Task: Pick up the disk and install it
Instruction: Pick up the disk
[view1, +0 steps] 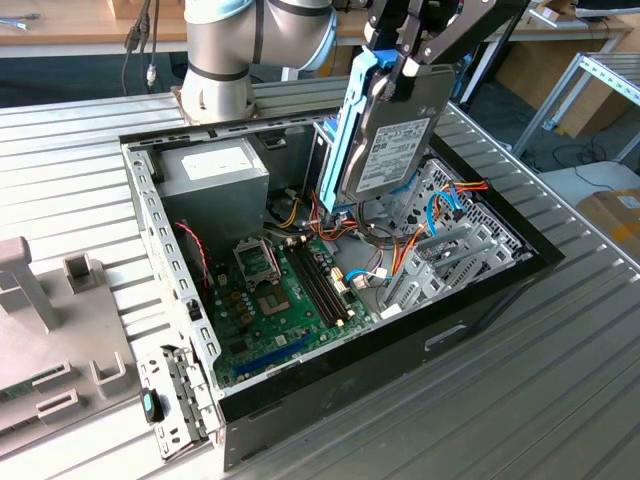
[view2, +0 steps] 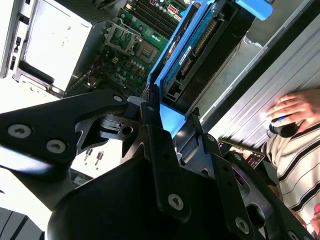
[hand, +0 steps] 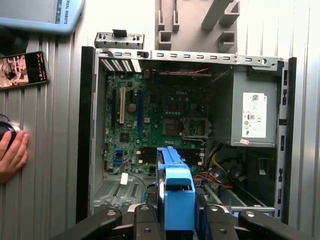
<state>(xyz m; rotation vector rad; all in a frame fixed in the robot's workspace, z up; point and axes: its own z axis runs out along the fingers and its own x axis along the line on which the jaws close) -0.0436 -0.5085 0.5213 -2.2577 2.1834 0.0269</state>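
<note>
A ribbed grey metal tabletop (view1: 560, 380) carried an open computer case (view1: 150, 230) lying on its side, with a workshop of benches and frames behind it. Inside the case lay a green motherboard (view1: 280, 290). A grey power supply (view1: 215, 170) sat at the far end toward the exterior view's left, and a metal drive cage (view1: 450, 240) sat toward the exterior view's right, with orange, red and blue cables (view1: 440, 200) strung across it. The gripper (view1: 405, 70) was closed on the top end of the disk (view1: 390, 150), with its fingers pressing from either side. The disk hung on edge, tilted a little, its white label facing the exterior view's right and its blue carrier rail (view1: 355, 120) facing the left. Its lower end hung over the case interior between the power supply and the drive cage, just above the cables, and I could not tell whether it touched them. In the first wrist view the blue carrier stood directly over the near edge of the motherboard. A person's hand (hand: 12, 155) rested on the tabletop beside the case, near a phone (hand: 22, 70). I judged that the pick-up was done and the carry was in hand, since the disk was not yet seated. Installing it would call for squaring the carrier with the cage opening and keeping it clear of the loose cables.
</note>
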